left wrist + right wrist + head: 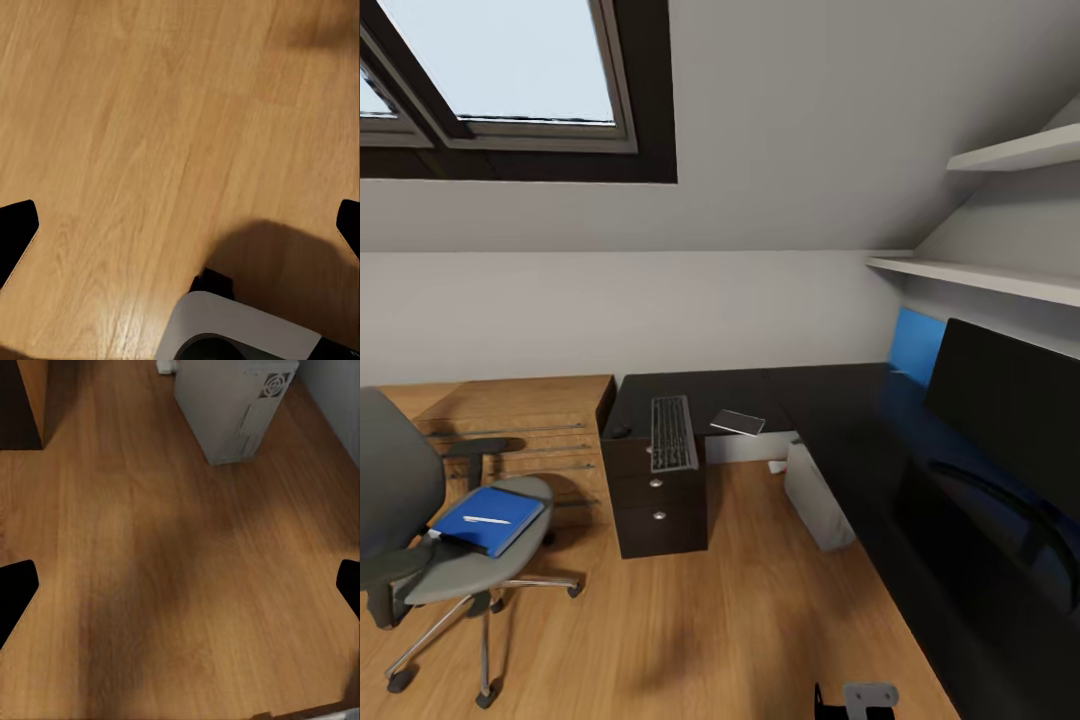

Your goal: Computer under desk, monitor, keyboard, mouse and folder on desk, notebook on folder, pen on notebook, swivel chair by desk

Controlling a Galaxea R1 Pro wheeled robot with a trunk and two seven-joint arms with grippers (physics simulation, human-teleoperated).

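Note:
The swivel chair (460, 572) stands on the floor at the left, apart from the black L-shaped desk (830, 395). On its seat lies the blue folder (512, 503) with the white pen (486, 519) on top. The keyboard (672, 432) lies on the desk above the drawers, the small black mouse (622, 432) to its left and the flat notebook (738, 422) to its right. The monitor (1010, 400) stands on the desk's right wing. The pale computer (818, 495) (232, 405) sits under the desk. My left gripper (180, 232) and right gripper (180, 592) hang open over bare wood floor.
A light wooden chest (530, 420) stands against the wall behind the chair. Two white shelves (980, 275) run above the desk's right wing, and a skylight (500, 70) is overhead. A blue panel (915, 345) shows beside the monitor. My own base (240, 330) is below the left gripper.

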